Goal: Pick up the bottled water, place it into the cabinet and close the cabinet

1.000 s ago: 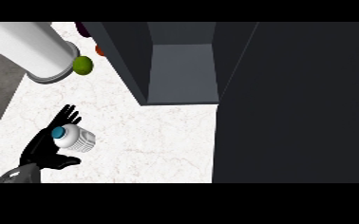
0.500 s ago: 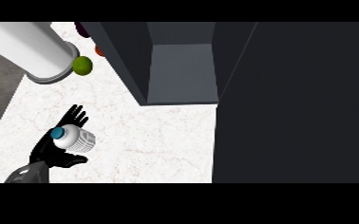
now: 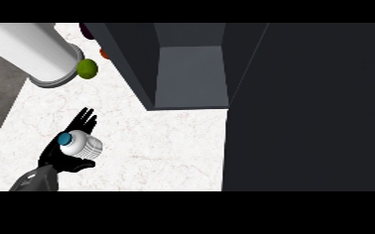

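- The black fingers of the left hand are seen fairly straight behind the white bottled water with a blue cap, the thumb reaching under it; a closed grasp cannot be confirmed.
- The bottle is located on the white marble counter, well apart from the cabinet.
- A large white cylinder and a green fruit are seen farther back.
- The open dark grey cabinet is placed to the right.
- Slipping is judged possible if lifting starts before the fingers are wrapped round.
- The right hand is not shown.
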Robot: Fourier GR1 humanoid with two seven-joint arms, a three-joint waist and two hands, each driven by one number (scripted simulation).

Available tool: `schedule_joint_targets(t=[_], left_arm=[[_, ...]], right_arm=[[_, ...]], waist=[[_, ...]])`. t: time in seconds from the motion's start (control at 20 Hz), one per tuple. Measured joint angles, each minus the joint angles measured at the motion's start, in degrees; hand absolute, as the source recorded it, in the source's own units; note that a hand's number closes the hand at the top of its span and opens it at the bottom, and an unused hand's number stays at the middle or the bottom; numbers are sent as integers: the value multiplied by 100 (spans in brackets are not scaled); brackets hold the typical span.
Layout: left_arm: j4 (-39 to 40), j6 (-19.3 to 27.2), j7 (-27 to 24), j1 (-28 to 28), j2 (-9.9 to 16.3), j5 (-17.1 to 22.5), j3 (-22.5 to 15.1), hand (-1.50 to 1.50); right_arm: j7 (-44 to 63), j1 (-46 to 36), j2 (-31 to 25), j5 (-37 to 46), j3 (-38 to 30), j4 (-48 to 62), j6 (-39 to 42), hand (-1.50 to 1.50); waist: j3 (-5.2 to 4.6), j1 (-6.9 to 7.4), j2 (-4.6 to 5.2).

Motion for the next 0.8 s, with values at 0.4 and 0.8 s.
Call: schedule_joint_targets(t=[0.4, 0.8], left_arm=[[-228, -222, 155, 2, -116, 73, -117, 150], [-344, -312, 207, 48, -370, 100, -291, 150]], right_arm=[[-18, 27, 11, 22, 74, 81, -5, -150], [-33, 45, -9, 13, 32, 49, -35, -150]], waist=[[13, 14, -18], [-22, 17, -7]])
